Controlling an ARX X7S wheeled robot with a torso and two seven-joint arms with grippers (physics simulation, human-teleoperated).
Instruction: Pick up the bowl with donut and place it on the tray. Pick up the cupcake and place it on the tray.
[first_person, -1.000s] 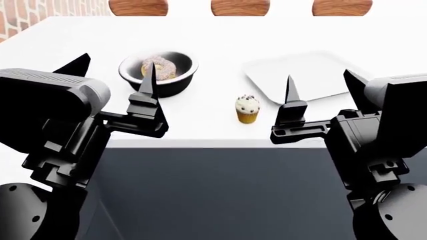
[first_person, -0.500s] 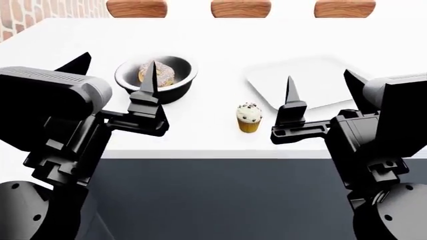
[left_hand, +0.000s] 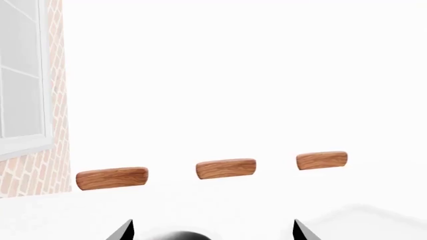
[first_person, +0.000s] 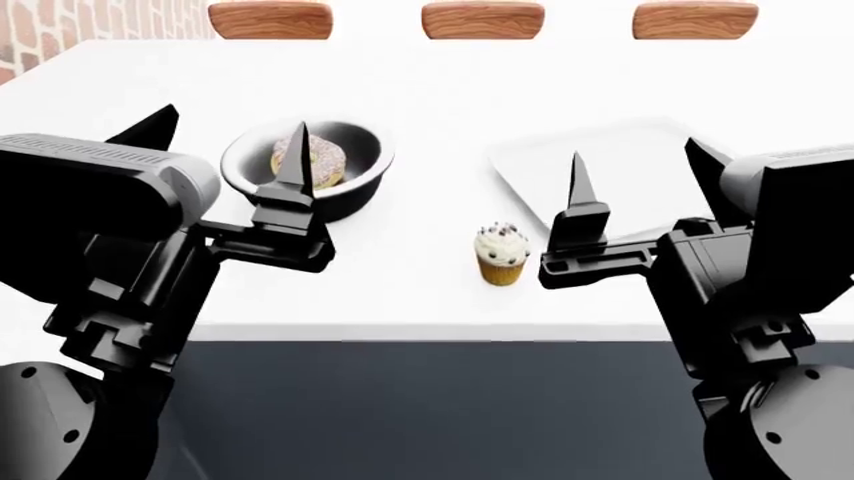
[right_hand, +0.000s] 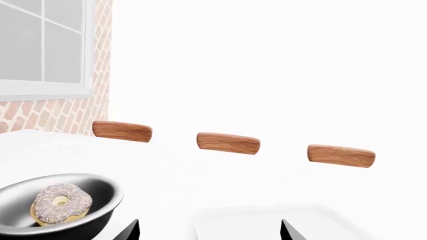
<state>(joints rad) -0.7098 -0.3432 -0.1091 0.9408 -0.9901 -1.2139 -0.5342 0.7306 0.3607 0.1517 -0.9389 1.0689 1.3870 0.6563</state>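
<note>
Head view: left gripper (first_person: 230, 150) finger covers part of donut (first_person: 324, 160) and bowl (first_person: 358, 150) interior. Right gripper (first_person: 638, 185) finger and arm hide tray (first_person: 627, 150) near-right portion. Three wooden slabs (first_person: 482, 18) cut by far edge. Left wrist view: bowl only a dark sliver at frame edge, fingertips (left_hand: 125, 230) cropped.

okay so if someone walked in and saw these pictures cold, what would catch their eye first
Probably the two black pincers, left and right, both open and raised over the near edge of the white table. Between them stands a small yellow-wrapped cupcake, with a black bowl holding an iced donut beyond the left pincer.
</note>
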